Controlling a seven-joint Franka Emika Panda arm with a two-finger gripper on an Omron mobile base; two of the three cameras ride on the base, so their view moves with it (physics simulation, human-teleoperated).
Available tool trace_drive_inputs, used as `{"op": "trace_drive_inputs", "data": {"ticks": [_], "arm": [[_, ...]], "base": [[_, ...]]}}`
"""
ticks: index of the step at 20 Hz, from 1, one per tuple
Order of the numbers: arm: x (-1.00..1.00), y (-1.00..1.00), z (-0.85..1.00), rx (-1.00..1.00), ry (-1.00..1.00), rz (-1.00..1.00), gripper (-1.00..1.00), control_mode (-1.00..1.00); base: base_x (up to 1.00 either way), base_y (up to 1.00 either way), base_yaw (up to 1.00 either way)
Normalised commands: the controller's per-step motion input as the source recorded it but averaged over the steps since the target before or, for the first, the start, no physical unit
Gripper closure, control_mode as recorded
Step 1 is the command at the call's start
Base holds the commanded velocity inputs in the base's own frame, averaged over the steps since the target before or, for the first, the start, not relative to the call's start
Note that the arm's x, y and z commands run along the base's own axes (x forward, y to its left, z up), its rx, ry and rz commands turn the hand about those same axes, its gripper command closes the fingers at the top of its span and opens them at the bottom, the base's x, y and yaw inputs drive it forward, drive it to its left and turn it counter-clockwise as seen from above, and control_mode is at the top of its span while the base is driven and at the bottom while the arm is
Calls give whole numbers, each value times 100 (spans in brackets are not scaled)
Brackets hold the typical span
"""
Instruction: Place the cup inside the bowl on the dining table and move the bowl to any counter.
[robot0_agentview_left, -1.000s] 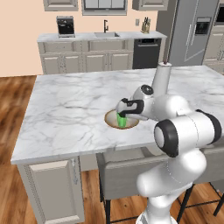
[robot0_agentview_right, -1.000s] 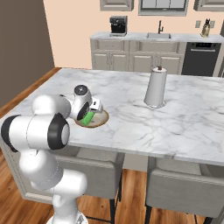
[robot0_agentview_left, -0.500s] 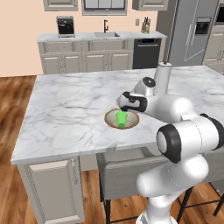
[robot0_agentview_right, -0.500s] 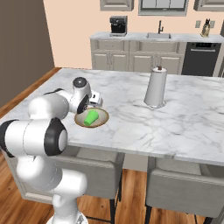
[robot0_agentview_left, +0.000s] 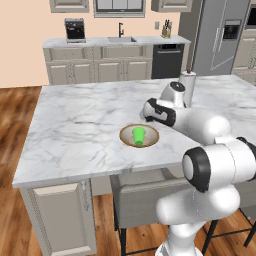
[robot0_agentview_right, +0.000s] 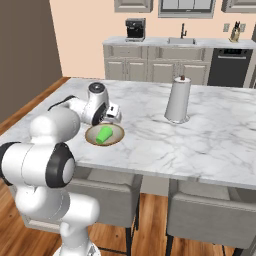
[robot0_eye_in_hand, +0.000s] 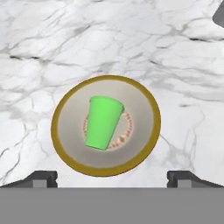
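Standing complete, by the look of things, is the first half of the task: the cup (robot0_eye_in_hand: 103, 123) lies inside the bowl (robot0_eye_in_hand: 59, 111), and the bowl rests on the marble top of the dining table (robot0_agentview_left: 75, 125), close to its near long edge and nearer the left end of it. The gripper (robot0_eye_in_hand: 112, 177) hovers above the bowl with its jaws spread wide and nothing between them; the two fingertips (robot0_eye_in_hand: 41, 177) show at either side, apart from the rim.

The cup does not stand upright. It lies tilted over on the pale inner floor of the bowl, wholly within the brown rim. In the hand view its long axis runs from the wide open mouth at the upper right down to the narrower base at the lower left. In the left base view the mouth faces away from the near edge, toward the far side of the tabletop.

The step now in hand is judged to be the move of the bowl to the counter (robot0_agentview_left: 112, 42), which runs along the far wall with its sink, well apart from the table. That calls for lowering the open jaws over one part of the rim, closing on it, and lifting level. A loose, lying cup may roll if the bowl tips in transit. The paper towel roll (robot0_agentview_right: 177, 102) stands farther along the tabletop, clear of the bowl.
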Motion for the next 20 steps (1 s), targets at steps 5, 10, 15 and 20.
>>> {"op": "trace_drive_inputs", "data": {"ticks": [5,10,15,20], "arm": [[-3,-19,0,0,17,0,-100,-100],[0,-20,-3,0,4,0,-100,-100],[19,-27,-24,0,0,0,-100,-100],[20,-17,-37,0,0,0,-100,-100]], "base": [[0,0,0],[0,0,0],[0,0,0],[0,0,0]]}}
